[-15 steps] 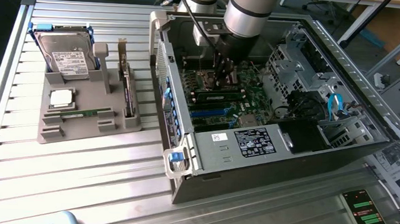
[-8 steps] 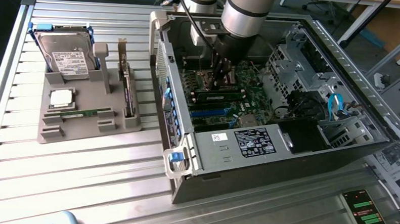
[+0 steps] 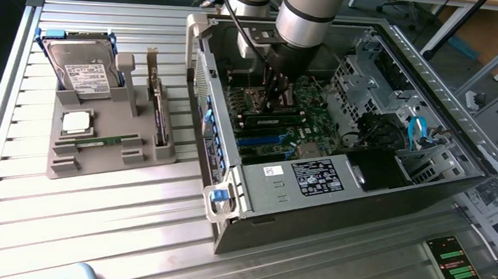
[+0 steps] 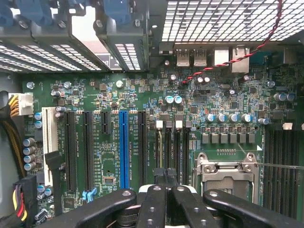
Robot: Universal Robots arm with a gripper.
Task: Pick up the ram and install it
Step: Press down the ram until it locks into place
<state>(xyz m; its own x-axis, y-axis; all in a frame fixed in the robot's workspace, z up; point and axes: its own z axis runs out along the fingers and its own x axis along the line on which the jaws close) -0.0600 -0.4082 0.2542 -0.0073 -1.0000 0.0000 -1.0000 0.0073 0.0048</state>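
Fingers of my gripper [image 4: 166,183] are shut over the motherboard [image 4: 118,142], maybe on the ram, and a tilt could jam it.

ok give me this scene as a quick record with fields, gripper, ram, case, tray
gripper: shut, inside the open computer case, just above the motherboard
held: nothing visible between the fingers
ram: one green stick lying in the motherboard area below the arm; another in the grey tray
tray, other parts: hard drive, processor chip, expansion card
cpu socket: metal frame beside the gripper
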